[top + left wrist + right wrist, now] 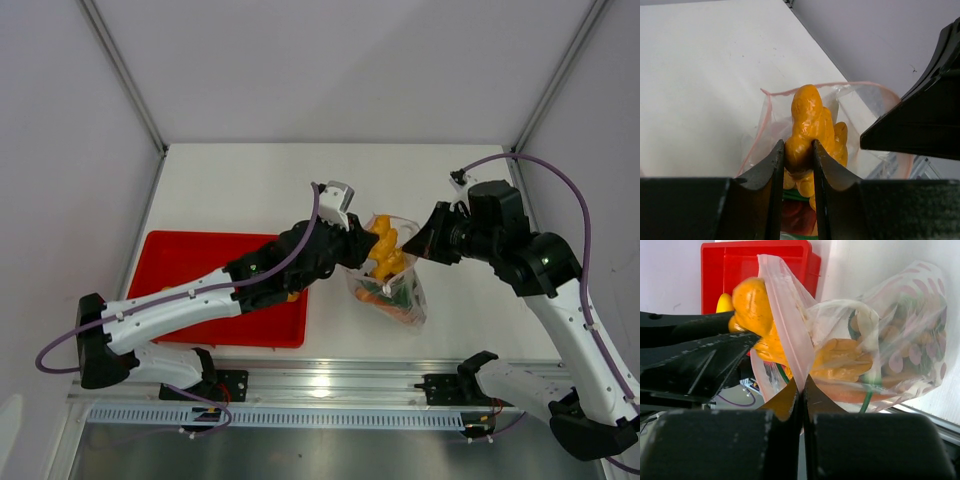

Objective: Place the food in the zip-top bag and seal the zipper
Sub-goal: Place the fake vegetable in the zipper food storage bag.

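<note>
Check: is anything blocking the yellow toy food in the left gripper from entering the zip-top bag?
Nothing visible. The right gripper pinches the rim of the bag, holding its mouth open, and the yellow food sits at the opening.

One camera hangs high behind both arms (200, 295) and looks down on the whole table (250, 180). The camera on the left gripper (798, 150) looks toward two o'clock, very near the zip-top bag (860, 107). The camera on the right gripper (802, 385) looks toward nine o'clock, just as near. All three see that bag.
</note>
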